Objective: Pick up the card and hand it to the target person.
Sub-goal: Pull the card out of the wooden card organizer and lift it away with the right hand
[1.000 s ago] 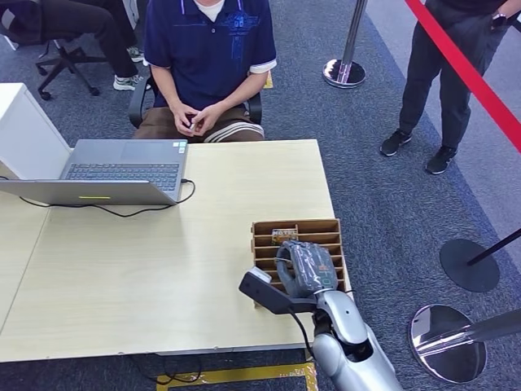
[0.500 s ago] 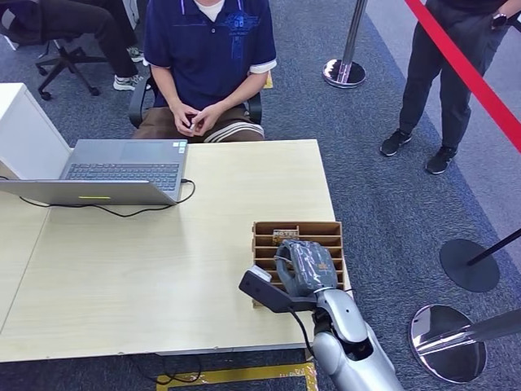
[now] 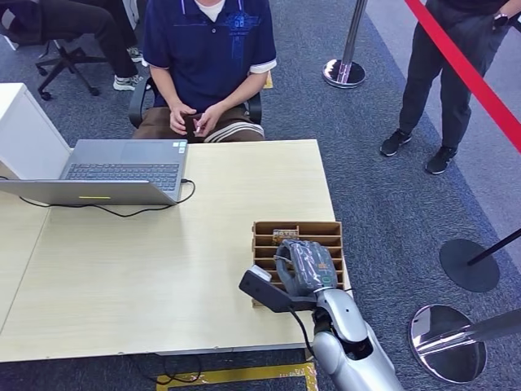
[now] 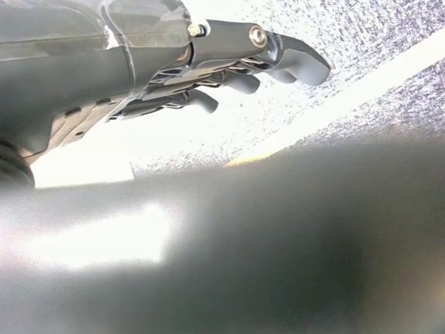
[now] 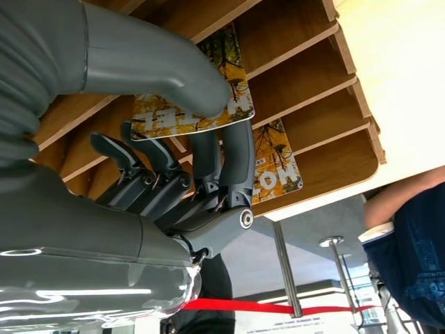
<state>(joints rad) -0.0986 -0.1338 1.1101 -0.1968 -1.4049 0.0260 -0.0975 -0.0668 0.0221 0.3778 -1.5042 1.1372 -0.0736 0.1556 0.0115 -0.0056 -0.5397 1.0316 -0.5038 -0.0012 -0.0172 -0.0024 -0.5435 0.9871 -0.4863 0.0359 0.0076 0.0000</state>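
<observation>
While the right hand (image 3: 305,266) reaches over the brown slotted card rack (image 3: 329,231) at the near right of the pale wood-grain table (image 3: 154,252), its thick grey thumb and dark fingers (image 5: 231,156) pinch a card (image 5: 173,111) by its edge, as the right wrist view shows. That card is a thin, glossy rectangle with rounded corners, printed with yellow autumn leaves and large white letters that are partly covered by the thumb, so the word cannot be read in full. It sits at the slats of the rack, gripped between thumb and fingers. A second card (image 5: 272,163) with the same leafy print and white lettering lies in a slot farther along the rack; in the head view its face reads "HOTEL" (image 3: 284,235). The rack is flat brown board, divided by long parallel ledges.

The left hand (image 4: 247,62) hangs over speckled grey carpet (image 4: 377,35) with its dark fingers loosely apart and nothing in them.

Across the table a seated person (image 3: 208,57) in a navy polo shirt keeps both hands together in the lap. A silver laptop (image 3: 123,169) with a black cable stands at the far left of the table. A red barrier tape (image 3: 466,73) runs between chrome posts on the right.
</observation>
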